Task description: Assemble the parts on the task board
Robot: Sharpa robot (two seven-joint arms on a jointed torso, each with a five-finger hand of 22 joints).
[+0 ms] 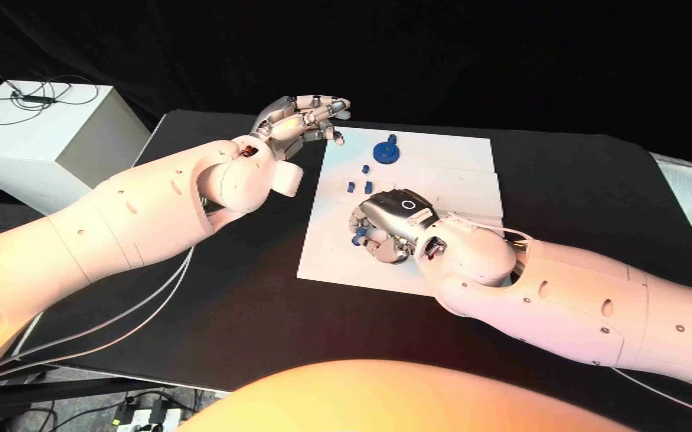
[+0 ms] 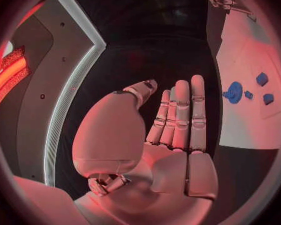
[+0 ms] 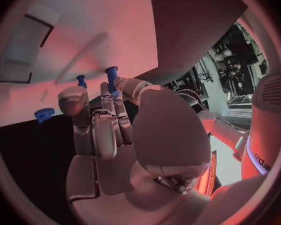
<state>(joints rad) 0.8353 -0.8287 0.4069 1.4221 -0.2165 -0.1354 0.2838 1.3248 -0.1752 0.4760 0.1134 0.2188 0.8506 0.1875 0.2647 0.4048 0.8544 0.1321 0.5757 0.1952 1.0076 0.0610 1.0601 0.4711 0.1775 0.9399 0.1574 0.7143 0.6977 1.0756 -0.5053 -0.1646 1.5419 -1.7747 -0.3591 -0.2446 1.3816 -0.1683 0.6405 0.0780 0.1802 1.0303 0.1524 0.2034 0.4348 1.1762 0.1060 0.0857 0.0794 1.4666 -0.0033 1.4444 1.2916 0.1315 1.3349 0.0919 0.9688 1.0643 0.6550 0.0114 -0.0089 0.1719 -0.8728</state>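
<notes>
Head view: white task board (image 1: 459, 157) lies mid black counter (image 1: 577, 182). Left hand (image 1: 299, 124) hovers at the board's far left corner, fingers held side by side, grasping nothing. Right hand (image 1: 387, 227) sits low over the board's near half, palm down, fingers curled around a small blue part (image 1: 358, 239) that peeks out at its left side. A round blue part (image 1: 385, 150) with a stub on top stands on the far half of the board; a few small blue pieces (image 1: 359, 186) lie between it and the right hand. White box (image 1: 58, 142) with cables at the far left of the counter. Left wrist view: left hand (image 2: 172, 130) flat, fingers extended side by side, released, nothing in it; board (image 2: 247, 60) to the right of the fingers with the round part (image 2: 233, 92) and small pieces (image 2: 262, 79) on it. Right wrist view: right hand (image 3: 109, 120) fingers bent inward, pinching a blue peg-like part (image 3: 112, 78) at the fingertips; a second small blue piece (image 3: 82, 80) just beside it, cannot tell if held; the round part (image 3: 44, 114) stands on the board (image 3: 84, 40) edge, apart from the hand.
</notes>
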